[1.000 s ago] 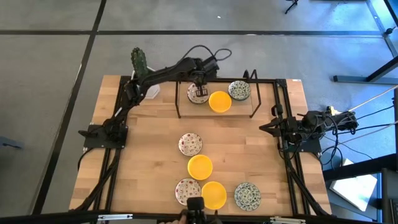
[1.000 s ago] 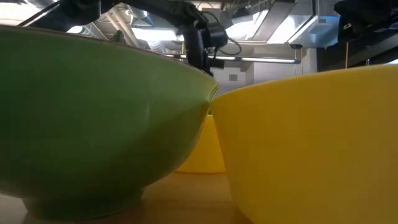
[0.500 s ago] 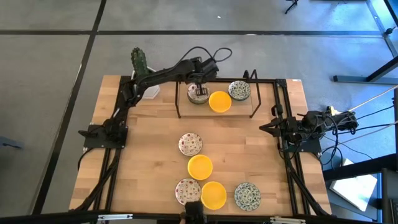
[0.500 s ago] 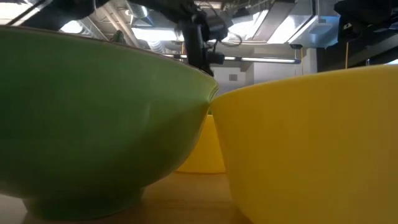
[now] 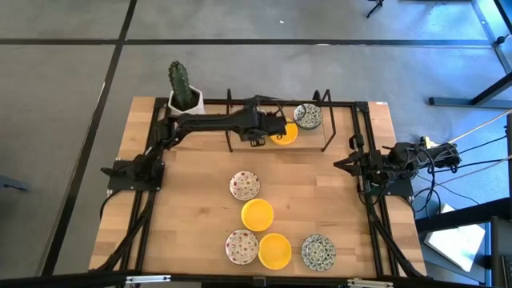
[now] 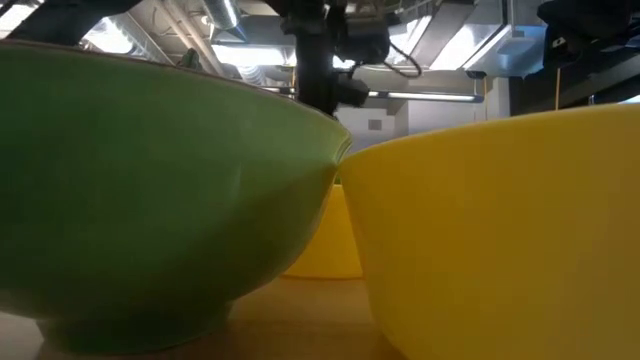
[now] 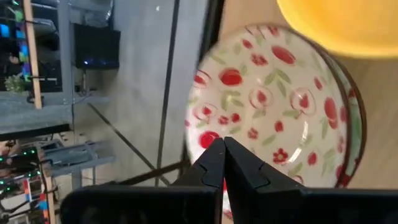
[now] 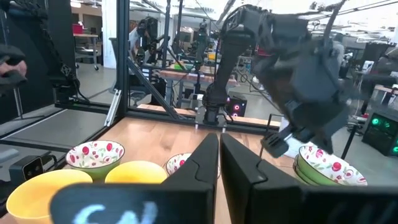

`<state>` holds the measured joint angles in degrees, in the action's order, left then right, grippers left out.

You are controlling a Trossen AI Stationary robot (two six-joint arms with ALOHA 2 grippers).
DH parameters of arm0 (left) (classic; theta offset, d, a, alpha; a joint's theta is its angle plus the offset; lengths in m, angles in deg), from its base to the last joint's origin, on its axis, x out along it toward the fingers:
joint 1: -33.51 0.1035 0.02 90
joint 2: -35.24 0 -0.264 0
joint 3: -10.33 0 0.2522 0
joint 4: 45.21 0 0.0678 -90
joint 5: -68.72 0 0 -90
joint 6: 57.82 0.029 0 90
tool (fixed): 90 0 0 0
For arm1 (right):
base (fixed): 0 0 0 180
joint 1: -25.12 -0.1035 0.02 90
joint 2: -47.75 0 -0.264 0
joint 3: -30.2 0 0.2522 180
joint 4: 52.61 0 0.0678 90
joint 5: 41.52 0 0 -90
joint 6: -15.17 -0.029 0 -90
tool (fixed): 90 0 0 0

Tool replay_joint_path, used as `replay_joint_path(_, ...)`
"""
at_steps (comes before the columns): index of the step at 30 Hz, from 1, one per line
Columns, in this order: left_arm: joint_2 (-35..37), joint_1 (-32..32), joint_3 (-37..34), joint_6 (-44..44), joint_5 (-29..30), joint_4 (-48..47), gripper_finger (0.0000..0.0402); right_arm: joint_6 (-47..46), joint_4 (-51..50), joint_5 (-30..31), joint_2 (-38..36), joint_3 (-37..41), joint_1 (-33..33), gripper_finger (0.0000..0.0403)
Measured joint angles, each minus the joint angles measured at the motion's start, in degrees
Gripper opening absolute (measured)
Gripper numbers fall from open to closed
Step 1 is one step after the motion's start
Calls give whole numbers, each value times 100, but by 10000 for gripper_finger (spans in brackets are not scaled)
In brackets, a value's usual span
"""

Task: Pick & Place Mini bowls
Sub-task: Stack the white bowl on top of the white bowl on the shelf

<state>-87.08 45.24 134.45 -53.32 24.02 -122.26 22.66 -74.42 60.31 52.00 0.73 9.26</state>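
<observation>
five mini bowls (image 5: pixel 258 214) sat mouth-up on the near half of the table (image 5: pixel 200 208), two yellow, two red-flowered, one grey-green; being round, none showed a long axis. at the far edge, inside a black rack (image 5: pixel 324 128), the left gripper (image 5: pixel 258 133) was clenched with its fingers (image 7: pixel 214 165) together over a red-flowered bowl (image 7: pixel 273 106), which lay rim-up beside a yellow bowl (image 5: pixel 286 133) and a grey-green one (image 5: pixel 308 117). the right gripper (image 5: pixel 340 165) waited at the right edge, fingers together, holding nothing.
</observation>
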Motion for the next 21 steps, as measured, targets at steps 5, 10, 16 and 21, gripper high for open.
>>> replay_joint_path(5,-7,29,-190,-61,12,129,2,2,2,2,0,0,-2,19)
replay_joint_path(10,-5,90,-192,-56,-1,185,2,26,2,4,0,0,0,19)
replay_joint_path(16,-5,26,-192,-130,-439,184,2,26,2,4,0,0,0,19)
replay_joint_path(21,-5,-21,-192,-196,-447,181,3,4,0,4,0,0,0,19)
